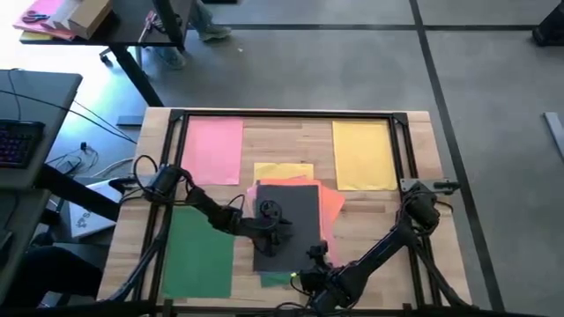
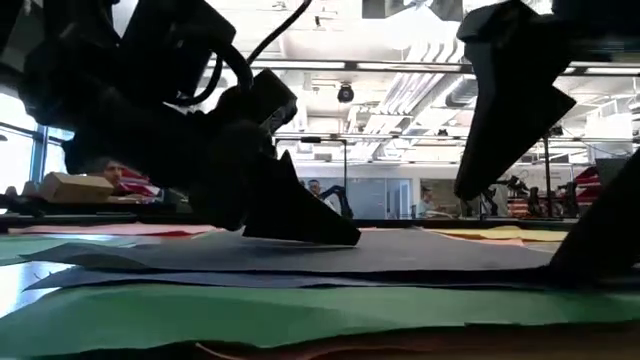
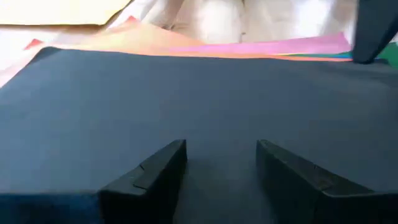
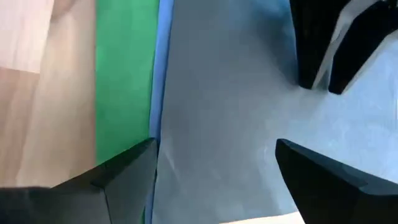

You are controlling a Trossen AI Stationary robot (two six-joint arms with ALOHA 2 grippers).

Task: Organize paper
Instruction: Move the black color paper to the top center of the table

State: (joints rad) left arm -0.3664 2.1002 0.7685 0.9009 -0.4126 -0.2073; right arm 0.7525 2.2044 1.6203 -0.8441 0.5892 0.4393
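Left claw (image 2: 300, 225) seemingly touches dark grey paper (image 2: 400, 252).

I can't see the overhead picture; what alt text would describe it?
Two dark robot arms meet over a dark grey sheet topping a messy central paper pile on a wooden table. Single pink, yellow and green sheets lie apart around it.

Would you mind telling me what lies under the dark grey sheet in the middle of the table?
Beneath the dark grey sheet, edges of yellow, orange, green and blue sheets poke out. Anything wholly covered cannot be seen.
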